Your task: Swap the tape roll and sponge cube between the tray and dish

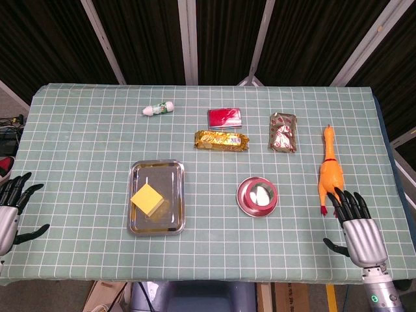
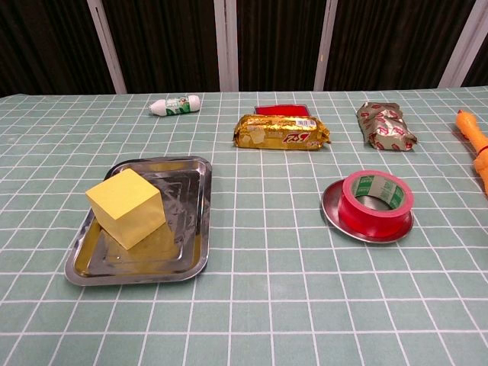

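The yellow sponge cube [image 2: 126,207] sits in the tray [image 2: 192,172], the red tape roll [image 2: 375,202] in the dish [image 2: 332,216]; the left hand [image 1: 9,211] and right hand [image 1: 356,229] hover empty, fingers spread.

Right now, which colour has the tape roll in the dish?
Red tape roll, green-and-white inside; clearest in the chest view.

Count, table top: one steel tray [image 1: 156,197], one yellow sponge cube [image 1: 147,198], one round dish [image 1: 257,197], one red tape roll [image 2: 376,201]. Snack packs: two, gold [image 1: 221,140] and silver-red [image 1: 283,132]. One red pouch [image 1: 225,117]. One small white bottle [image 1: 158,109]. One rubber chicken [image 1: 330,171], just beyond the right hand [image 1: 356,231]. Hands: two, counting the left hand [image 1: 8,212].
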Action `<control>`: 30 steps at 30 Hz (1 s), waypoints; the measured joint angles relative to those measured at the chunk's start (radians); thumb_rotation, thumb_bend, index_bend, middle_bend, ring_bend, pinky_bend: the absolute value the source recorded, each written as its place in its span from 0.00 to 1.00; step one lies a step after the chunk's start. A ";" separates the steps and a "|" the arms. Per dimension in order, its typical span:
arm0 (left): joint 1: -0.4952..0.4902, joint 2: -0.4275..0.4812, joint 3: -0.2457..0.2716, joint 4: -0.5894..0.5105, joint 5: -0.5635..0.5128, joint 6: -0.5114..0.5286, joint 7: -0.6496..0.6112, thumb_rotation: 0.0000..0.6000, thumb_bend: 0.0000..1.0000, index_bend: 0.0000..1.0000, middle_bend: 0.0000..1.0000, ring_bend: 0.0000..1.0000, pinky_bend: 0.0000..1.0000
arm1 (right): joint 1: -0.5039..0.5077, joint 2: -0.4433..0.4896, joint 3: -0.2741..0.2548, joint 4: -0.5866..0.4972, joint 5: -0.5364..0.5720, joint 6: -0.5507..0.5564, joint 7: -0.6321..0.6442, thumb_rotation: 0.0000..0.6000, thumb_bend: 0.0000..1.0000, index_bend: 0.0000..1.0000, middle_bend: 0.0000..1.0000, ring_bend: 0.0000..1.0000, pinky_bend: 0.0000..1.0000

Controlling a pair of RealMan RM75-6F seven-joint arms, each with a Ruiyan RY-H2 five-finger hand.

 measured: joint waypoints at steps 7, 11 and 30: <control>-0.004 -0.009 -0.007 -0.002 -0.018 -0.012 0.024 1.00 0.02 0.20 0.00 0.00 0.07 | 0.091 -0.014 0.028 -0.073 0.066 -0.170 -0.044 1.00 0.00 0.01 0.00 0.00 0.00; -0.001 -0.009 -0.009 -0.003 -0.019 -0.005 0.027 1.00 0.03 0.20 0.00 0.00 0.07 | 0.148 -0.036 0.054 -0.098 0.147 -0.263 -0.087 1.00 0.00 0.00 0.00 0.00 0.00; -0.002 -0.026 -0.024 -0.008 -0.051 -0.012 0.084 1.00 0.04 0.20 0.00 0.00 0.07 | 0.397 -0.200 0.152 -0.003 0.526 -0.521 -0.267 1.00 0.00 0.00 0.00 0.00 0.00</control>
